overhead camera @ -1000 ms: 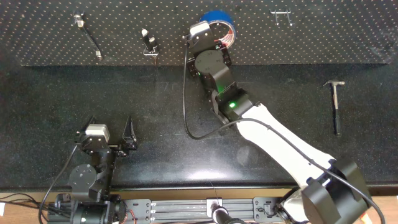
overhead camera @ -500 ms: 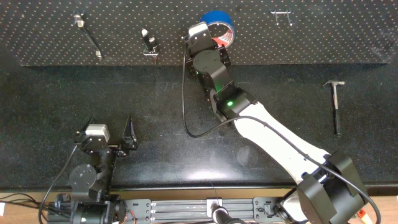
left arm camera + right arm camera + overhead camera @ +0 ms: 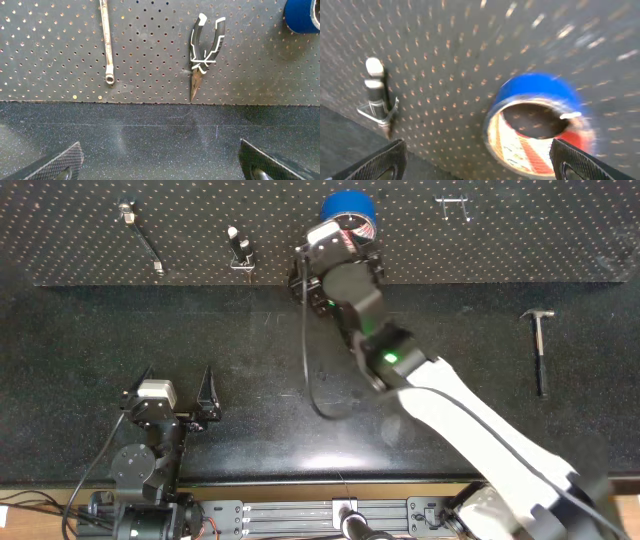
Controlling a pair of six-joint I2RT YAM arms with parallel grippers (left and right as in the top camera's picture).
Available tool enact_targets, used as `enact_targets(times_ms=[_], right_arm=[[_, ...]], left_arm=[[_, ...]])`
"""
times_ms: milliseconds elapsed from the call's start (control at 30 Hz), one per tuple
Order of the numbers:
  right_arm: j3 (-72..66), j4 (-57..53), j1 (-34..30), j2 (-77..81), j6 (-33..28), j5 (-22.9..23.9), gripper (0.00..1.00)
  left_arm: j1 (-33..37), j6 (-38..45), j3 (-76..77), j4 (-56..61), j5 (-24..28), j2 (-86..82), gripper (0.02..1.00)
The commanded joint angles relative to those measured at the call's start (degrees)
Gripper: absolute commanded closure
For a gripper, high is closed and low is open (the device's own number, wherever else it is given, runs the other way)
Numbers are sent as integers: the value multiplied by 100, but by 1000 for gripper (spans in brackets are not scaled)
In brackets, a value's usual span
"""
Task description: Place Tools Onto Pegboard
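Blue tape roll (image 3: pixel 540 125) hangs flat against the pegboard (image 3: pixel 445 45), and I can see a pale peg (image 3: pixel 568 116) showing inside its hole. My right gripper (image 3: pixel 477 167) sits just in front of the pegboard at that spot. Its jaws are released and spread wide, one finger to each side, and neither touches the roll. From overhead, the right arm reaches across to the pegboard's upper middle, where the roll is.

Two more tools are on the pegboard. The wrench (image 3: pixel 105 42) hangs by one end towards the pegboard's left side, its ring end pointing down at the lower edge. The pliers (image 3: pixel 202 55) hang between the wrench and the tape, handles up and nose down, with the tip close to the pegboard's bottom edge. A wire hook (image 3: pixel 453 208) sticks out near the pegboard's upper right.

The hammer (image 3: pixel 540 350) is off the pegboard. It lies on the dark worktop (image 3: pixel 250 350) in front of the pegboard's right end, head towards the pegboard and handle pointing away.

My left gripper (image 3: pixel 160 167) is well back from the pegboard, high over the worktop and facing the stretch with the wrench and pliers. Its jaws are wide apart and grasp nothing.
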Motion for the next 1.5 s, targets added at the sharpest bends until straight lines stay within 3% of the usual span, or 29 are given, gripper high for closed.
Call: enact_targets(times_ms=[33,200,400,633,767,967,1100,1233,1500], right_arm=[[70,-796,-297,-1134,22,-70,73],[70,-1902,-1058,-1829,28,-70,71],[70,-3311,-1998,-2339,503,-138,69],[584,-4094,-3661,-2330,498,-1318,66],[1554,-5263,-4736,-2048,498,-1934,69],[2424,-7353,-6293,-1443,157,-2041,69],[2422,-7617,-7010,-1121,-17,-2044,69],[2422,-7678,-7396,-944,-46,-2059,69],[2422,-7641,-7434,-940,-63,-2002,66]], left_arm=[[46,52,-24,4,46,-52,25],[46,52,-24,4,46,-52,25],[46,52,-24,4,46,-52,23],[46,52,-24,4,46,-52,23],[46,52,-24,4,46,-52,23],[46,52,-24,4,46,-52,23],[46,52,-24,4,46,-52,23],[46,52,-24,4,46,-52,23],[46,52,-24,4,46,-52,23]])
